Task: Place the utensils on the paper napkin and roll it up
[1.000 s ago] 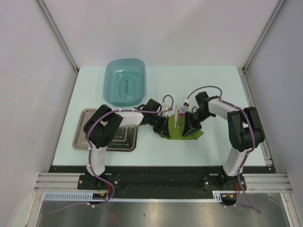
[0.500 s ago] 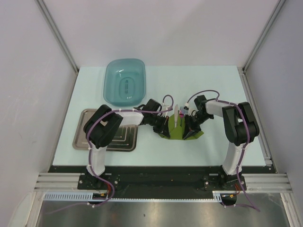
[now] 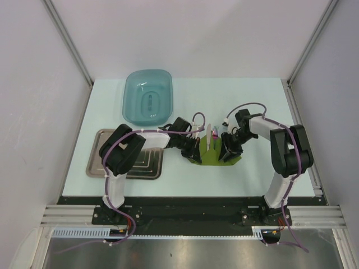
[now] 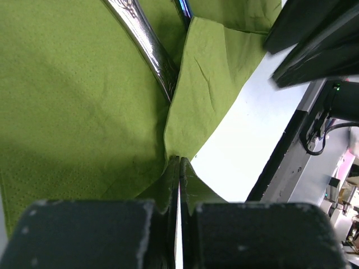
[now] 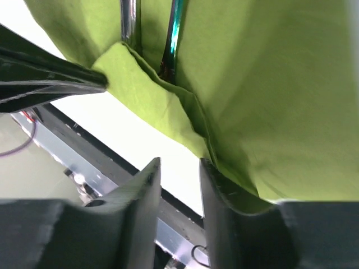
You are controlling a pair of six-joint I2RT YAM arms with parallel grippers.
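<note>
Okay, so the paper napkin [image 3: 217, 158] is being worked on mid-table [image 3: 252, 106], between the two arms. The utensils [image 3: 209, 137] are laid on it and poking out past its far edge. A near fold of the green sheet is being pinched by the left gripper [image 4: 179, 165], with its jaws pressed together on the paper. In the left wrist view, one patterned silver handle is being shown right beside that fold. The right gripper [image 5: 179, 165] is being held with its jaws a little apart and bare table showing in the gap. The napkin's edge is being pressed against the outer side of one finger [image 5: 219, 190]. Containers: the teal basin [image 3: 132, 84] is being shown at the far left with its moulded floor visible. The steel tray [image 3: 94, 163], nearer the arms, is being partly covered by the left arm.
</note>
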